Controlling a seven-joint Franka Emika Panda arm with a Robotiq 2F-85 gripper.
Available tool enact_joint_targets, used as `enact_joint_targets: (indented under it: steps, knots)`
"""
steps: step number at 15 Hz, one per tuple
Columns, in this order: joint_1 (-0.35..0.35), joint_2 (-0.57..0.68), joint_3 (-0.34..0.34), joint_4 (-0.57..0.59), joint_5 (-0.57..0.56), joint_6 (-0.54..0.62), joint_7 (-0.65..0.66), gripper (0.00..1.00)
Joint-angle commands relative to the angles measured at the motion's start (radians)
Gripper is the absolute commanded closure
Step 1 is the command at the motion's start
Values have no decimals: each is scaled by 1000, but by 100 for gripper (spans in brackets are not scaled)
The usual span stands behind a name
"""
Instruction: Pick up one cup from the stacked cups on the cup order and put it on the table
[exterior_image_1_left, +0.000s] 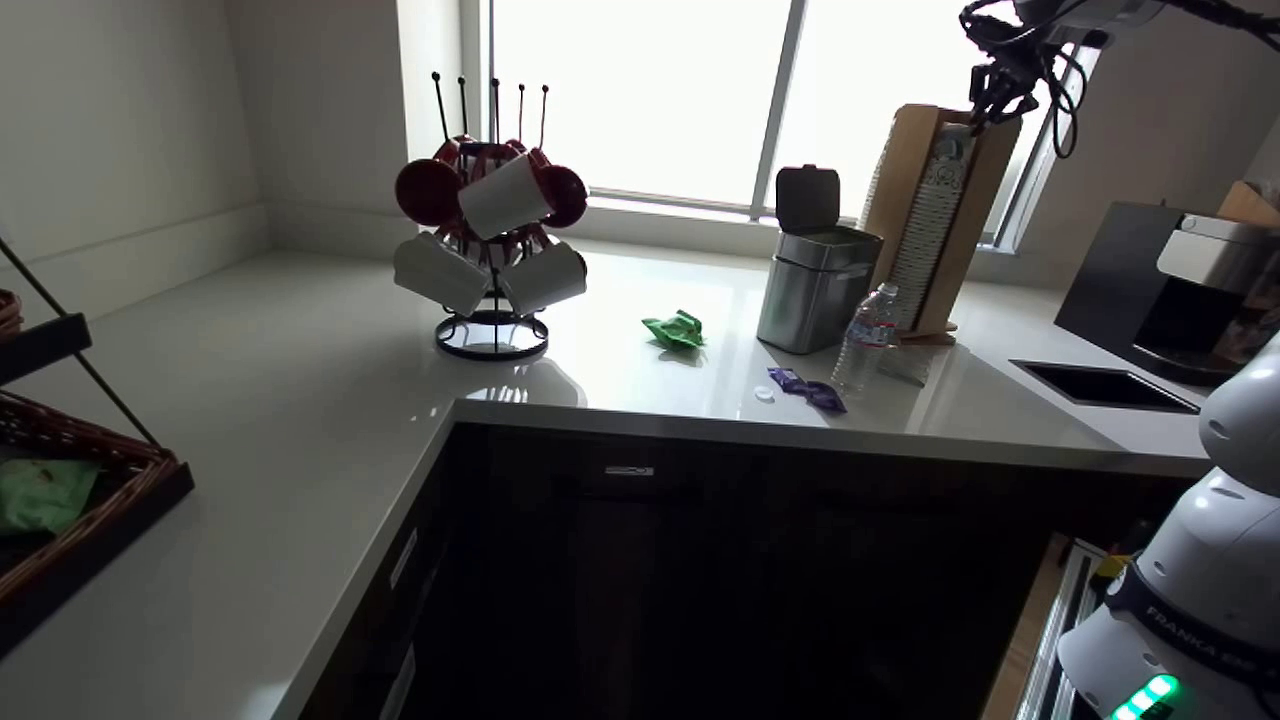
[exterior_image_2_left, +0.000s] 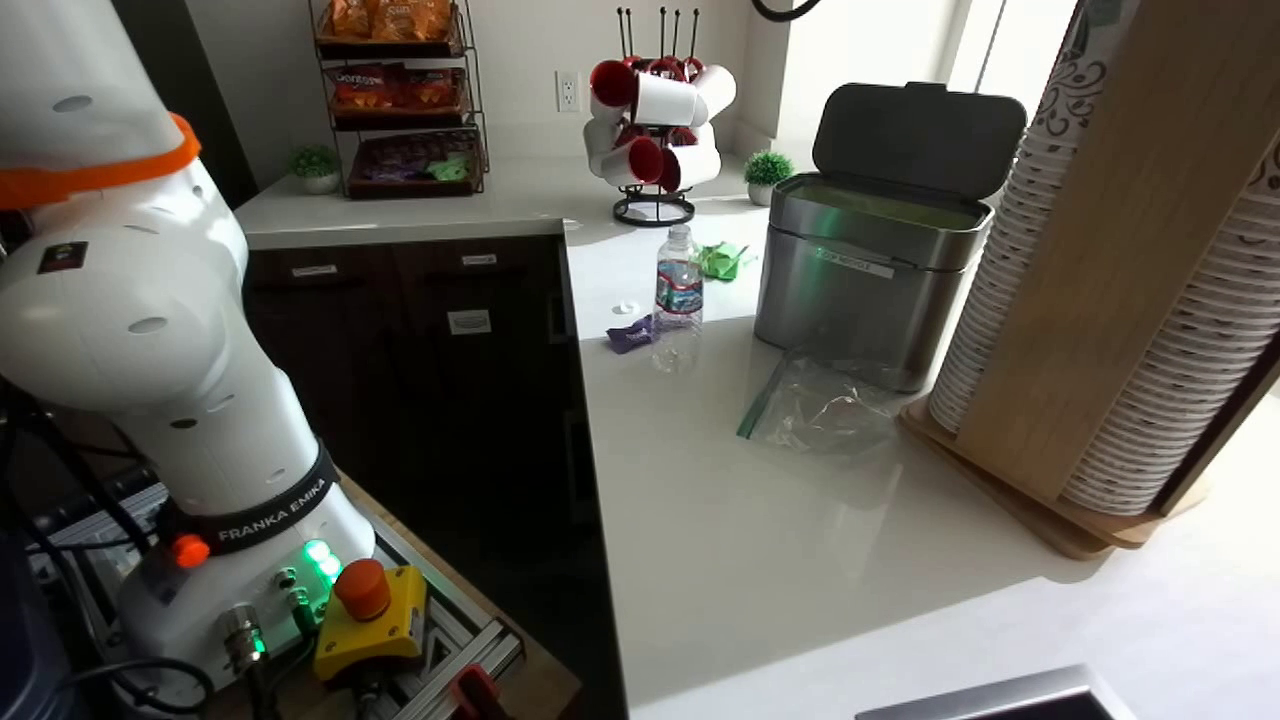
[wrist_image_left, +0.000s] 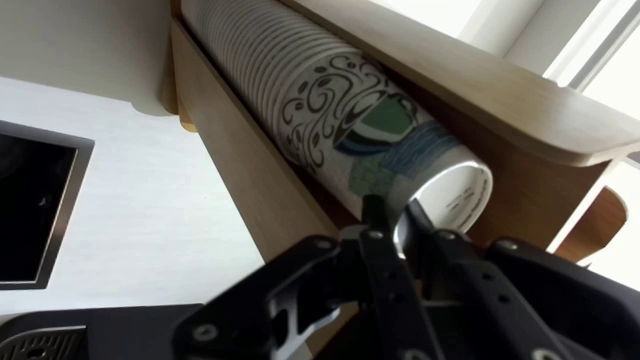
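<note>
Straddling the cup (wrist_image_left: 360, 115) at its rim (wrist_image_left: 487, 187) — pincer (wrist_image_left: 397, 215) — gaps to the holder (wrist_image_left: 250, 165).

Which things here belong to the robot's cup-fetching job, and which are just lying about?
For the job:
black two-fingered claw
stacked white patterned cups
pale wooden cup holder
glossy white countertop

Apparently unrelated:
clear plastic water bottle
crumpled green wrapper
shiny purple wrapper
clear plastic bag

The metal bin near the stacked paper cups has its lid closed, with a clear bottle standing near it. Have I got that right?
Not quite: the lid is open, tipped up above the metal bin, as both exterior views show. It is near the stacked paper cups, with a clear bottle standing near it.
</note>
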Motion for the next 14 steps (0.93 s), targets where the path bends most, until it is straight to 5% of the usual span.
enact_joint_targets:
  steps: [1, 14]
  knots:
    - [5, 3, -5, -1, 20, 21, -4, 99]
    - [6, -33, -2, 6, 13, 23, -17, 98]
